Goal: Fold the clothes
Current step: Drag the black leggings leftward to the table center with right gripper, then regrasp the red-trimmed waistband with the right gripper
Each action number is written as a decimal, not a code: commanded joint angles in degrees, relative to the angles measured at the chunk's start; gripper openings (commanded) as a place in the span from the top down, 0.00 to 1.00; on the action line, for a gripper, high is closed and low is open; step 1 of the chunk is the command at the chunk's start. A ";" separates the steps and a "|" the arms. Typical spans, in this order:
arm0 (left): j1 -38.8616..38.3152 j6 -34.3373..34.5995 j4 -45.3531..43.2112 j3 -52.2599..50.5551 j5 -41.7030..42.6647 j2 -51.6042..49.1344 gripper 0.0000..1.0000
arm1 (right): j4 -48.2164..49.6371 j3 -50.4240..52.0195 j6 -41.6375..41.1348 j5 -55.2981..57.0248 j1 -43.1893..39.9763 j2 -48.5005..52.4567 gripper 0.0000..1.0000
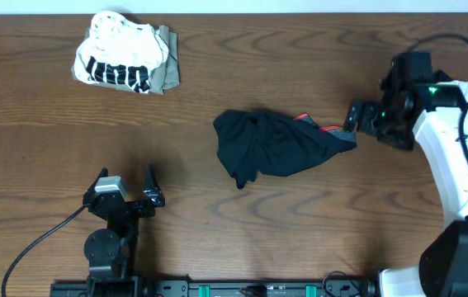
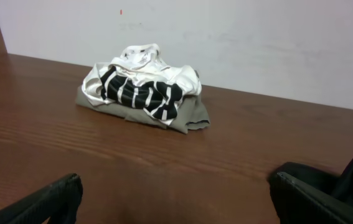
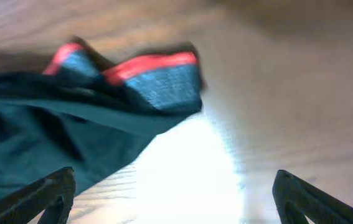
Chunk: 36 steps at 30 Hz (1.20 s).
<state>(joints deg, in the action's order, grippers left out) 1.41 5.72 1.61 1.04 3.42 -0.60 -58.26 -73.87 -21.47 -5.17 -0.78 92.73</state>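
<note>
Judging by how they lie, the long black soft trousers point(image 1: 271, 144) are not yet spread, so the step in hand looks like laying them flat before any fold. They sit bunched in a heap at the middle of the brown wooden bench point(image 1: 300, 239), with their grey waistband edged red-orange point(image 3: 157, 78) pointing right. The right hand point(image 1: 356, 117) hangs just beside that waistband, fingers spread wide and nothing between them. The left hand point(image 1: 125, 175) rests near and to the left, well apart from the trousers, also wide open and empty. A white top with black print point(image 1: 122, 54) lies crumpled on an olive piece point(image 1: 167, 70) at the far left. Next, the move probably calls for a fresh grasp on the waistband and a pull to the right, while the left hand reaches in for the leg ends.
</note>
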 commanded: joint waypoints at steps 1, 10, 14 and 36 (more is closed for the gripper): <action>0.17 -0.76 2.21 -0.81 -0.04 0.37 0.02 | 1.68 2.84 -9.49 0.17 0.11 0.24 0.01; 0.17 -0.76 2.21 -0.81 -0.07 0.37 0.02 | 10.10 7.48 -25.20 -3.13 0.09 0.28 0.03; 0.17 -0.76 2.21 -0.81 -0.04 0.37 0.02 | 14.40 7.48 -25.38 -6.05 0.48 0.33 0.08; 0.17 -0.76 2.21 -0.81 -0.04 0.37 0.02 | 20.96 7.43 -30.84 -6.23 2.51 15.19 0.09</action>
<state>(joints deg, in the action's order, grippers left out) 1.41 5.72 1.61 1.04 3.42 -0.60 -37.45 -66.52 -51.42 -11.03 1.37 107.44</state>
